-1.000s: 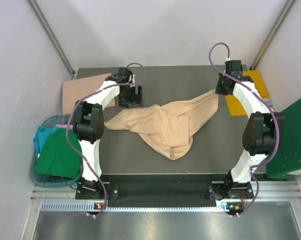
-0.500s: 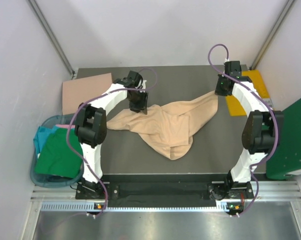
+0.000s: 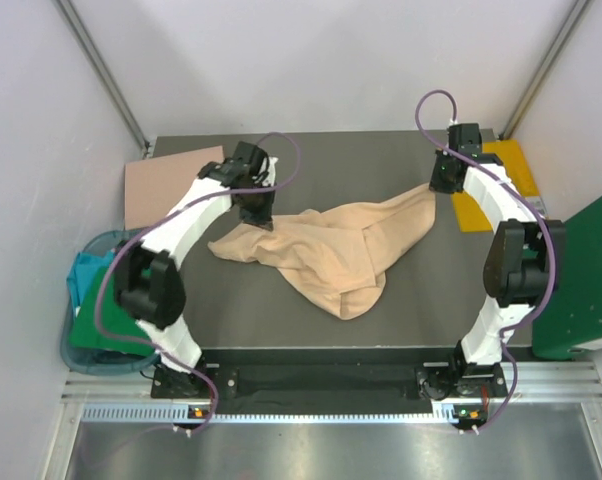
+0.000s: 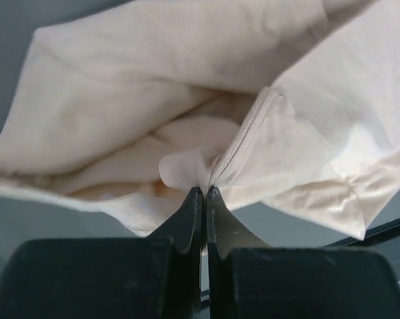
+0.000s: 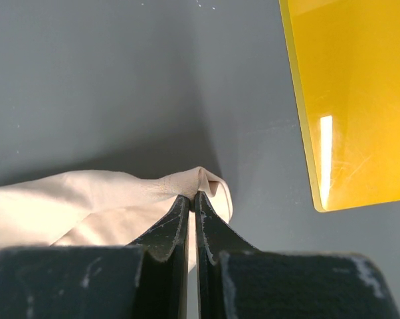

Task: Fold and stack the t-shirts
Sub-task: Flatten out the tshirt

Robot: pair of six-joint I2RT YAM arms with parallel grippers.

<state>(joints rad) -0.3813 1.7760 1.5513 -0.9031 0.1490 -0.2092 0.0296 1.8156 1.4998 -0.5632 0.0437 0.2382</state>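
A beige t-shirt (image 3: pixel 331 250) lies crumpled across the middle of the dark table (image 3: pixel 311 160), stretched from left to back right. My left gripper (image 3: pixel 258 215) is shut on a hemmed fold of the beige t-shirt (image 4: pixel 280 119) at its left end and holds that cloth up. My right gripper (image 3: pixel 439 184) is shut on the t-shirt's far right corner (image 5: pixel 200 181), well above the table surface. More t-shirts, green (image 3: pixel 116 310) and teal (image 3: pixel 84 275), sit in a basket to the left of the table.
A brown board (image 3: pixel 166 180) lies at the table's back left edge. A yellow board (image 3: pixel 496 195) lies at its back right, seen close in the right wrist view as the yellow board (image 5: pixel 353 100). A green panel (image 3: pixel 586 280) stands at the far right. The blue basket rim (image 3: pixel 101 360) is off the table's left side.
The left gripper moved right onto the shirt's left end, shut on the cloth, then pulled back left and away with it. The right gripper stayed shut on its corner.
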